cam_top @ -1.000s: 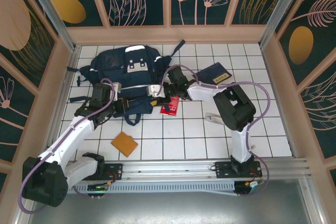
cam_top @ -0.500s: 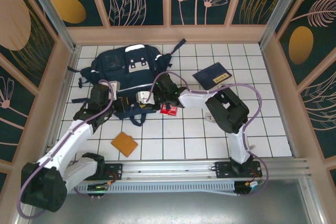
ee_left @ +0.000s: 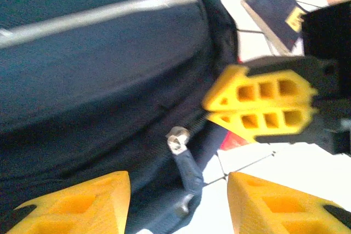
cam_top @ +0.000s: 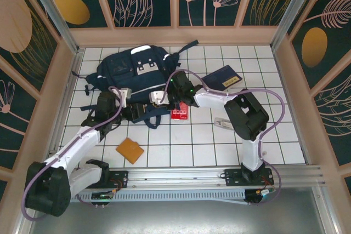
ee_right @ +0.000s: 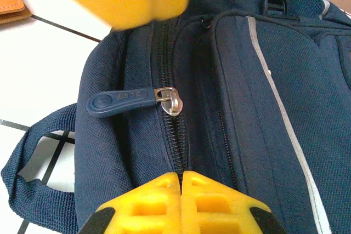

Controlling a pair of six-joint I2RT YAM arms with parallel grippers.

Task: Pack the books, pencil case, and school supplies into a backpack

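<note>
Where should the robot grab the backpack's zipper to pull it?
Probably the flat blue pull tab, not the little metal slider. The tab sticks out sideways from the zipper line on the backpack, with a rounded free end, so come in from that end and pinch its two broad faces.

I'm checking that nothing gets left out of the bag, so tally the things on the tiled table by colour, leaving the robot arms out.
Navy: 2, the backpack and the book
Red: 1, the flat rectangle
Orange: 1, the square pad
Pale: 1, the slim piece
Total: 5
</note>
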